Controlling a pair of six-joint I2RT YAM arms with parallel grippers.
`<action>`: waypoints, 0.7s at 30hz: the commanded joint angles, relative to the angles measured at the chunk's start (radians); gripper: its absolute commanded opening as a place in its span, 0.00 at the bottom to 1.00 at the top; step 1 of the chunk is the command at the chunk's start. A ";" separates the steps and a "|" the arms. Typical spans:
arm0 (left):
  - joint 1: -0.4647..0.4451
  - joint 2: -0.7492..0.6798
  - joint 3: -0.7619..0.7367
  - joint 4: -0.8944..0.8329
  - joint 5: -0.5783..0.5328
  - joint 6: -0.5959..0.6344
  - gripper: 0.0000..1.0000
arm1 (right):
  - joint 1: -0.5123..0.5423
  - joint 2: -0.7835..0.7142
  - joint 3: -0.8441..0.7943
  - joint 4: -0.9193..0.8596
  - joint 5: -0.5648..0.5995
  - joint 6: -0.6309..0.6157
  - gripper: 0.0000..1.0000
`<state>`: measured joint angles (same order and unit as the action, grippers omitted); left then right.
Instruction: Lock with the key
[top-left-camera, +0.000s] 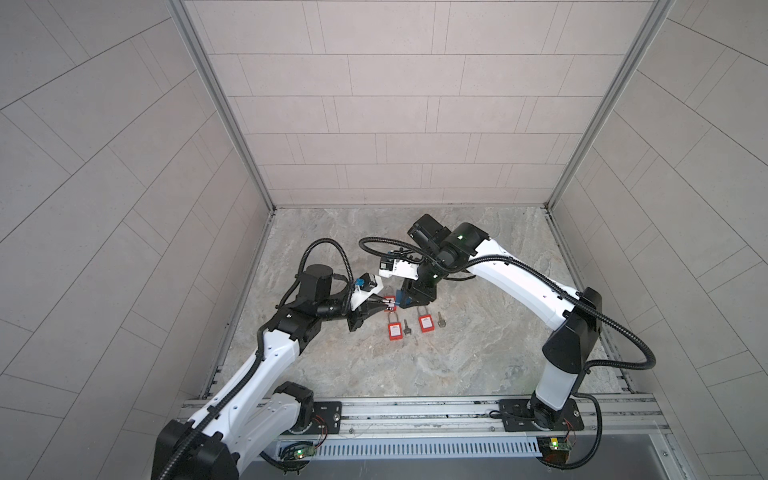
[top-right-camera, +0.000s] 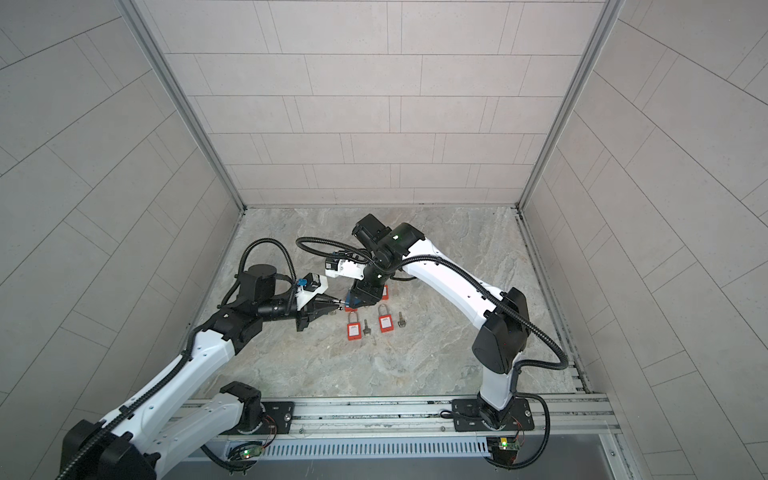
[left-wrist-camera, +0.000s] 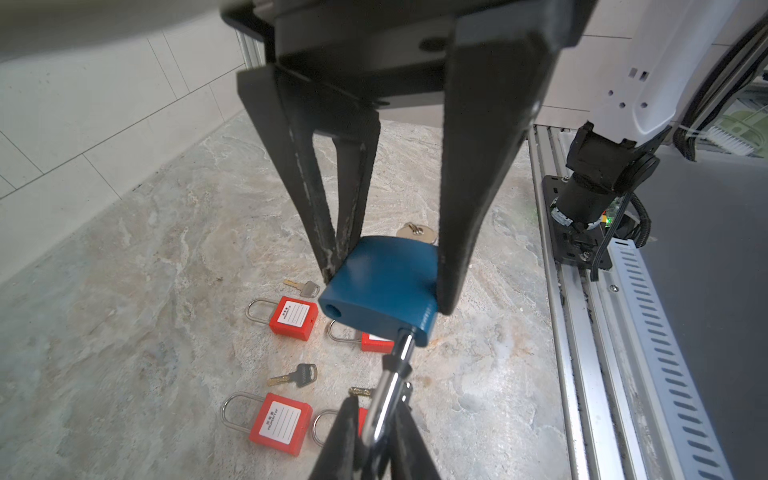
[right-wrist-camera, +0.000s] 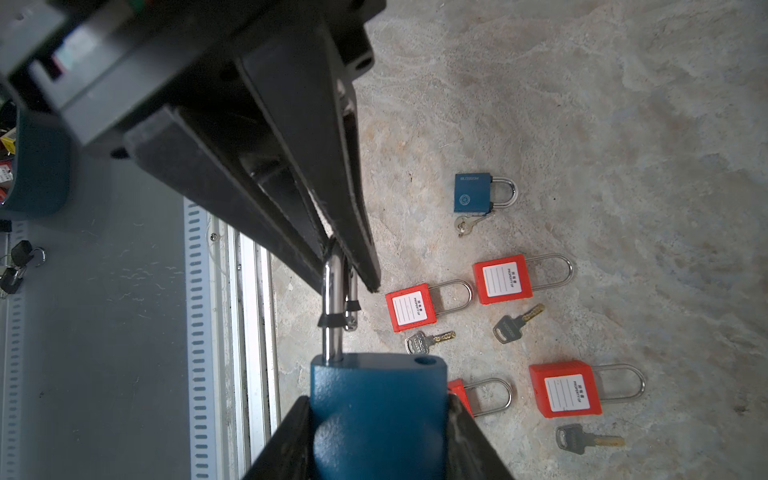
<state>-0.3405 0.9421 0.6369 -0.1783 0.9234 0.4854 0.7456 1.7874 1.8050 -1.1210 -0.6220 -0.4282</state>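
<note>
Your right claw (left-wrist-camera: 386, 286) has the blue padlock (right-wrist-camera: 378, 399) clamped by its body, jaws about half apart, holding it up over the desk (top-left-camera: 457, 353) near the middle. Your left claw (right-wrist-camera: 347, 282) comes in from the other side, pinched almost closed on the bend of the shackle (right-wrist-camera: 332, 299). And that shackle is open: one leg sits in the body, the other hangs free above its empty hole. Down on the desk lie the red padlocks (right-wrist-camera: 411, 307) with loose keys (right-wrist-camera: 513, 326) among them, and a second blue padlock (right-wrist-camera: 473, 193) with a silver key (right-wrist-camera: 467, 224) just beside it.
</note>
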 joint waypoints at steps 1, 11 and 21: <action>-0.015 0.002 0.038 -0.006 0.043 0.030 0.08 | 0.001 -0.058 0.021 -0.008 -0.031 -0.030 0.29; -0.073 -0.062 0.020 0.063 -0.042 -0.012 0.00 | -0.003 -0.166 -0.060 0.065 0.097 -0.119 0.72; -0.166 -0.133 -0.021 0.167 -0.133 -0.038 0.00 | -0.004 -0.333 -0.285 0.168 0.050 -0.218 0.63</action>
<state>-0.4816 0.8337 0.6231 -0.1020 0.7967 0.4442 0.7433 1.4822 1.5505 -0.9916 -0.5491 -0.6186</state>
